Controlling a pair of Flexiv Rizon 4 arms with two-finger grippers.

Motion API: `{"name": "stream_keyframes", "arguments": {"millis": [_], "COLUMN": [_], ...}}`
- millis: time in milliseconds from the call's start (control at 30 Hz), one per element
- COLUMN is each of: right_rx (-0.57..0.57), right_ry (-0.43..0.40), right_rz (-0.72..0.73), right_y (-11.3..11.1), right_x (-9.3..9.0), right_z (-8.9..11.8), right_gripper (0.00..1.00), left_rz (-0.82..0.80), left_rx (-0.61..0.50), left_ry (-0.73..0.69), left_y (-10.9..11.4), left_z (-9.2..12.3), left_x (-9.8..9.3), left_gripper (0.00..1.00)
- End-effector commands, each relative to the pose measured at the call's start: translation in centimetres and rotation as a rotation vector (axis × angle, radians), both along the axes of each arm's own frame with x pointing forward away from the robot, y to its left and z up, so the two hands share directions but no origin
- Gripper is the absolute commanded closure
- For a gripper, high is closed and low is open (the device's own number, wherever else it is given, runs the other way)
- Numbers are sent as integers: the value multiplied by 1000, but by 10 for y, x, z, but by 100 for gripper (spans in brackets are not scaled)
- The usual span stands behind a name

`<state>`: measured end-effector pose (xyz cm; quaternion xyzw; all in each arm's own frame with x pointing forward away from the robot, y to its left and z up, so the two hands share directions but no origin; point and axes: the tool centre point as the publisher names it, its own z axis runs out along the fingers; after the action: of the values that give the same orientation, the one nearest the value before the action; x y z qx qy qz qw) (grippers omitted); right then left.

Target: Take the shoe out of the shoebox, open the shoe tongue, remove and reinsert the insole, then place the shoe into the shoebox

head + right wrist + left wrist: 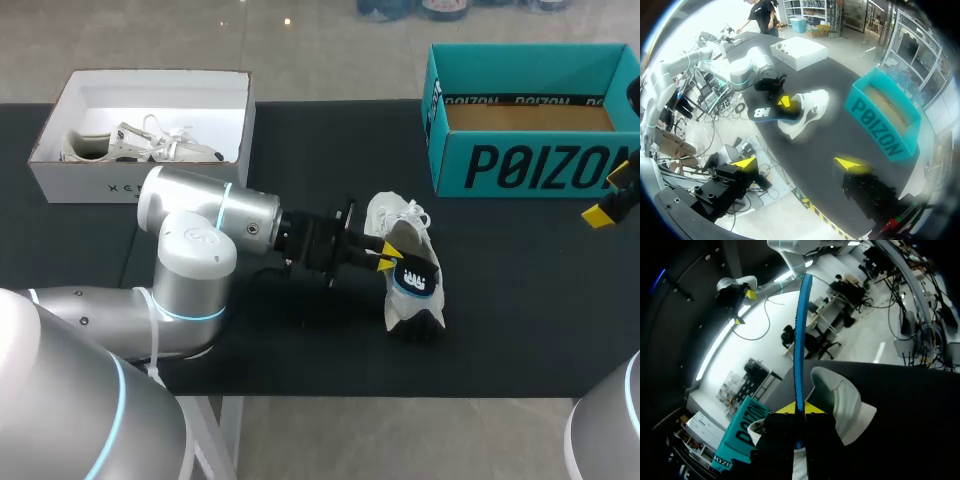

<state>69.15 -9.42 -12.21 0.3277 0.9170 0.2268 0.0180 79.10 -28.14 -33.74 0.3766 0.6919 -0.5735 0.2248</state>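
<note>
- The left gripper, reaching in from the left, is clamped on the insole and holds it on edge.
- The shoe lies mid-table, just right of that gripper and under the insole, with its long axis running near to far. Reinserting probably means lining the insole up along that axis.
- The right gripper hangs spread and empty at the far right, near the teal shoebox.

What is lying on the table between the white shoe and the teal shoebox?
Nothing: in the head view only bare black table separates the white shoe from the teal shoebox.
</note>
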Motion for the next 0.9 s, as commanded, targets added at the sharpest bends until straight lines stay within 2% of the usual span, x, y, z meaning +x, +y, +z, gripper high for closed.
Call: {"name": "stream_keyframes", "arguments": {"millis": [33, 400, 433, 467, 500, 567, 600, 633, 667, 700, 767, 800, 900], "right_rx": [-2, -2, -2, -2, -2, -2, -2, -2, -2, -2, -2, -2, -2], "right_ry": [5, 5, 5, 5, 5, 5, 5, 5, 5, 5, 5, 5, 5], "right_rz": [0, 0, 0, 0, 0, 0, 0, 0, 0, 0, 0, 0, 0], "right_y": [1, 1, 1, 1, 1, 1, 1, 1, 1, 1, 1, 1, 1], "right_x": [2, 2, 2, 2, 2, 2, 2, 2, 2, 2, 2, 2, 2], "right_z": [0, 0, 0, 0, 0, 0, 0, 0, 0, 0, 0, 0, 0], "right_gripper": [0, 0, 0, 0, 0, 0, 0, 0, 0, 0, 0, 0, 0], "left_rz": [-4, 2, 4, 5, 13, 16, 21, 25, 26, 27, 33, 35, 39], "left_rx": [17, 83, 83, 82, 85, 86, 87, 88, 88, 89, 87, 85, 72], "left_ry": [-6, 0, 0, 0, -6, -9, -13, -17, -18, -20, -23, -24, -20], "left_y": [-8, -9, -8, -8, -7, -5, -4, -2, -2, -1, 1, 1, 0], "left_z": [-7, -15, -14, -12, -10, -7, -5, -4, -4, -3, -1, 0, 2], "left_x": [10, 11, 11, 10, 11, 11, 11, 11, 11, 12, 11, 11, 7], "left_gripper": [100, 100, 97, 67, 62, 60, 60, 68, 71, 83, 96, 100, 100]}}
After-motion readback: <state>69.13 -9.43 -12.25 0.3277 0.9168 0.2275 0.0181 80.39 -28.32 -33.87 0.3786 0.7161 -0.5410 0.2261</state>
